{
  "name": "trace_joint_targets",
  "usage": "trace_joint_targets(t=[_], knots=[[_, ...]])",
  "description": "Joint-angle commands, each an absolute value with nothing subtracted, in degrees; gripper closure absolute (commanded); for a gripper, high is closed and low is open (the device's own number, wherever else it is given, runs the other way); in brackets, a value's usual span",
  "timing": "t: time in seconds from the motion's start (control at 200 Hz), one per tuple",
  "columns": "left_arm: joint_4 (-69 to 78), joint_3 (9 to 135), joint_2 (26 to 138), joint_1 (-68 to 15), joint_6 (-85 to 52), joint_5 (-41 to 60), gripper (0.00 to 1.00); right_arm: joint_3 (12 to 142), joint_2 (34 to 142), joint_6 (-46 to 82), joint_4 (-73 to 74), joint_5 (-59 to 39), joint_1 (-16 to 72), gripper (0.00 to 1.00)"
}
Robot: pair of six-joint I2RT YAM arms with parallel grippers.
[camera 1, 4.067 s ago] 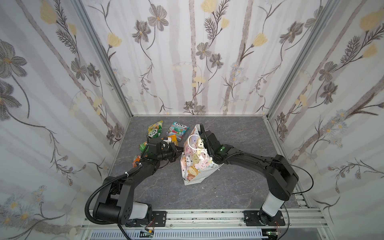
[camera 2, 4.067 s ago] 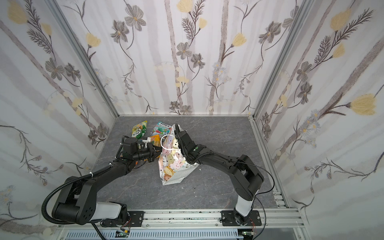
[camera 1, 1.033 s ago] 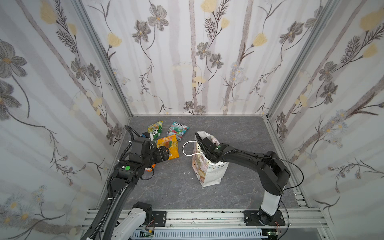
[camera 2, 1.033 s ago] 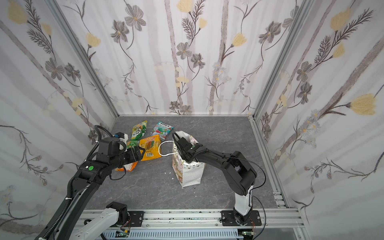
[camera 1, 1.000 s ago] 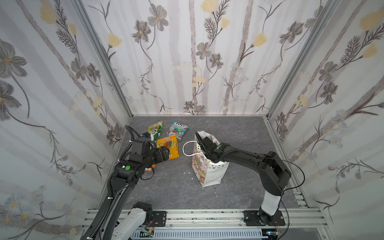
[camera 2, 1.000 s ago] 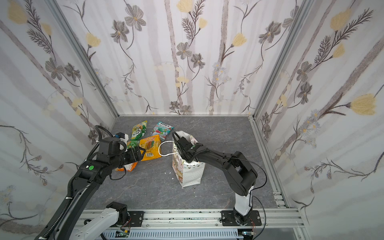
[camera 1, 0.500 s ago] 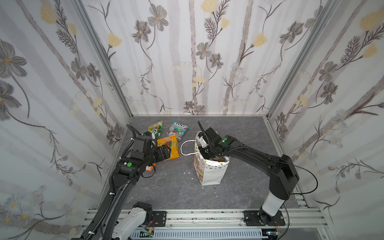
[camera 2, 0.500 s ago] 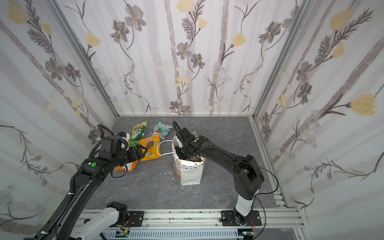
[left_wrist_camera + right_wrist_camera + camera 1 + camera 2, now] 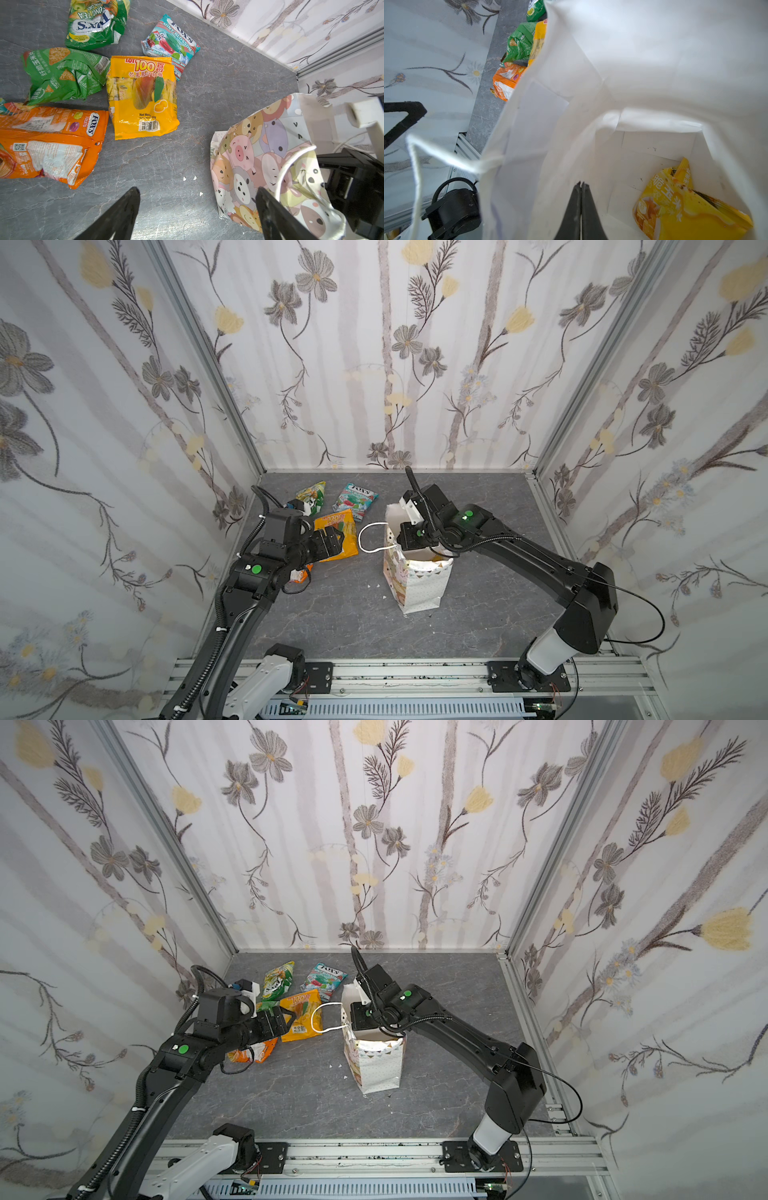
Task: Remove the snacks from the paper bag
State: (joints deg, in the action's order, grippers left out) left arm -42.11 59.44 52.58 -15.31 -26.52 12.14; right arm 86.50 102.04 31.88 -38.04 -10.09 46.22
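The white paper bag (image 9: 419,587) with pastel animal pictures (image 9: 249,166) stands upright mid-table. My right gripper (image 9: 581,184) is shut with nothing in it and points down into the bag's mouth. A yellow pouch (image 9: 685,209) lies on the bag's floor, apart from the fingertips. Several snacks lie on the table left of the bag: a green FOX'S packet (image 9: 95,20), a teal FOX'S packet (image 9: 170,43), an orange-yellow packet (image 9: 143,97), a green chip packet (image 9: 64,74) and an orange FOX'S packet (image 9: 49,143). My left gripper (image 9: 196,189) hovers open and empty between these and the bag.
The bag's white cord handle (image 9: 370,537) loops out toward the left gripper. Small white paper scraps (image 9: 374,585) lie on the grey table by the bag. Floral walls close in the left, back and right; a metal rail (image 9: 415,672) runs along the front.
The bag has gone from leaning to standing upright and open. The right gripper has risen over its mouth. The left gripper has drawn back to the left, away from the bag.
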Motion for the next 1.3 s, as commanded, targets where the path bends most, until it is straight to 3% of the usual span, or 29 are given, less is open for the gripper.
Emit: trace_joint_targets(t=[0.0, 0.245, 0.43, 0.664, 0.774, 0.919, 1.089, 1.294], knots=[[-39.96, 59.95, 51.99, -15.48, -25.81, 10.90, 0.11, 87.73, 100.34, 31.54, -36.15, -8.60, 46.23, 0.93], [-34.84, 62.02, 55.61, -21.40, -28.45, 16.86, 0.10, 87.19, 98.69, 31.66, -36.95, -6.68, 46.20, 0.92], [-30.29, 64.13, 62.20, -27.46, -30.26, 16.27, 0.07, 87.73, 101.34, 30.62, -42.23, -7.01, 46.58, 0.71], [-28.79, 67.04, 74.20, -32.10, -30.24, 18.45, 0.14, 88.86, 101.80, 30.51, -46.13, -2.23, 47.06, 0.59], [-25.87, 66.87, 76.69, -34.18, -30.14, 22.02, 0.25, 84.46, 101.47, 30.56, -43.92, -3.85, 47.06, 0.56], [-21.97, 64.67, 75.80, -34.64, -30.64, 25.43, 0.63, 78.06, 101.63, 31.97, -41.27, -5.19, 47.06, 0.56], [-17.42, 61.76, 70.42, -34.81, -27.66, 27.74, 0.98, 81.74, 98.26, 32.34, -40.53, -5.34, 47.05, 0.57], [-20.65, 61.32, 65.87, -36.80, -17.32, 23.23, 1.00, 85.11, 90.98, 33.03, -37.22, -3.24, 46.67, 0.53]])
